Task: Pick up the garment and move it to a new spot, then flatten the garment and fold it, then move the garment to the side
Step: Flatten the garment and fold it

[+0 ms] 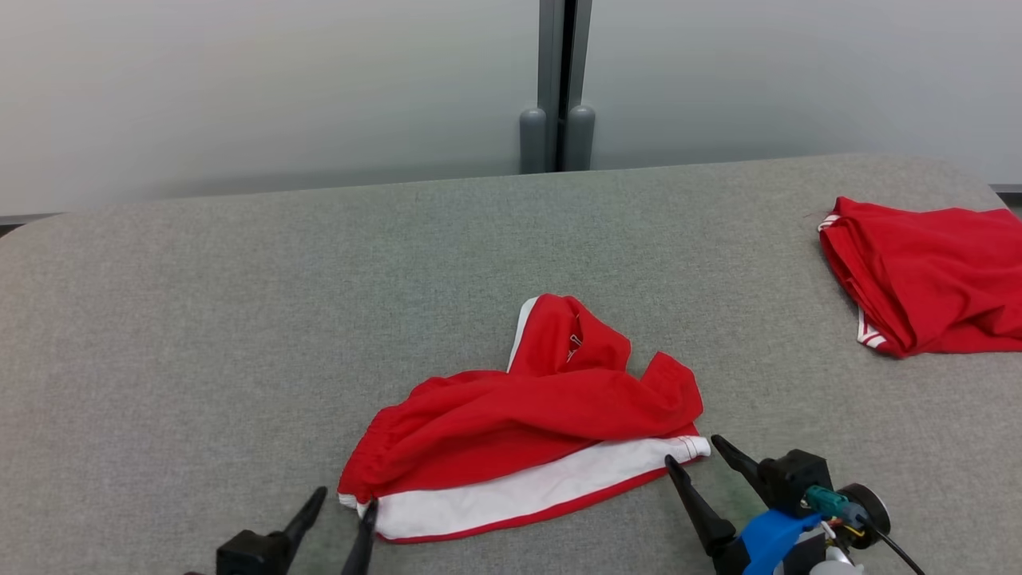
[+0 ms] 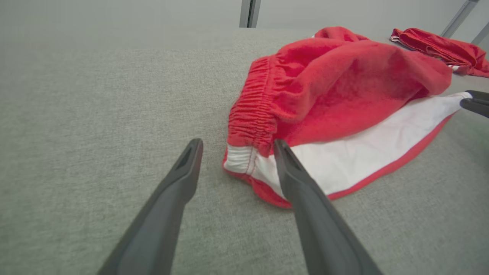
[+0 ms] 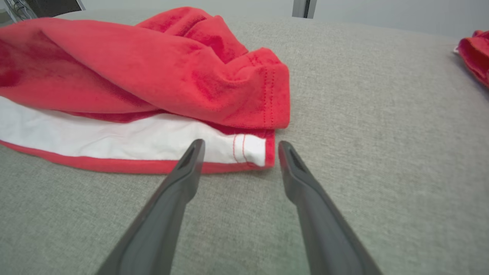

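A crumpled pair of red shorts with a white side stripe lies on the grey table, near the front middle. Its elastic waistband end points toward my left gripper, which stands open with the waistband corner between its fingertips. At the other end, my right gripper is open too, its fingers flanking the white hem corner without closing on it. In the left wrist view the right gripper's fingertips show at the far edge of the stripe.
A second red garment lies folded at the table's far right edge, also seen as the small red piece at the top right of the left wrist view. A grey partition post stands behind the table. Bare table stretches to the left.
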Available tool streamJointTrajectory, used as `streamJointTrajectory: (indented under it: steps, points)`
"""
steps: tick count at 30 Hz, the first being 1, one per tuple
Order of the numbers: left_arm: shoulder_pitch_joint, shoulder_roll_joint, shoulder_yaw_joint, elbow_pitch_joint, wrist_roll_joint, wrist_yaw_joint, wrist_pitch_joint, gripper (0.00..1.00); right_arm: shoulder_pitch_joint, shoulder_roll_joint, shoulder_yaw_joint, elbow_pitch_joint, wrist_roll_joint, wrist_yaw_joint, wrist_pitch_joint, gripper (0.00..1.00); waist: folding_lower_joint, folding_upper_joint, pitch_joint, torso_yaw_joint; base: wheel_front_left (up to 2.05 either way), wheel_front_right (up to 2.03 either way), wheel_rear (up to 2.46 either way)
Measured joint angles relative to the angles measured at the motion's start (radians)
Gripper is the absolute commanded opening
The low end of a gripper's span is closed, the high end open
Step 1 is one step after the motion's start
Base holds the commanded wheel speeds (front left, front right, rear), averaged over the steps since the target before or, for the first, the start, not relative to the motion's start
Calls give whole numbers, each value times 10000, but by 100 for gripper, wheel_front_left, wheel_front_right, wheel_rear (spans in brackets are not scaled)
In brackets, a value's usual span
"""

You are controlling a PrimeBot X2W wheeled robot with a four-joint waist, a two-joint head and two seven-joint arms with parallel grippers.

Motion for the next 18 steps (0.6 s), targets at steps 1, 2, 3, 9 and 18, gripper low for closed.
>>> streamJointTrajectory:
  steps: [1,2,3,9,18]
  points:
    - [-87,96,-301,121,-155,0,0,100,-102,-8,128,113,63,0,0,100,0,0,37,-11,0,0,0]
    - [-165,165,-514,213,-230,0,0,100,-192,-10,253,211,167,0,0,100,0,0,72,-22,0,0,0]
    - [-291,232,-709,330,-307,-2,0,100,-281,-12,385,316,299,0,0,100,0,0,101,-28,0,0,0]
    - [-1000,512,-1315,932,-784,-2,-4,100,-681,-38,1154,802,1003,0,0,100,0,0,234,-59,0,0,0]
    - [-2093,767,-2892,1561,-1565,-2,-4,100,-1323,-186,2249,897,1847,0,2,100,0,0,411,-85,0,0,0]
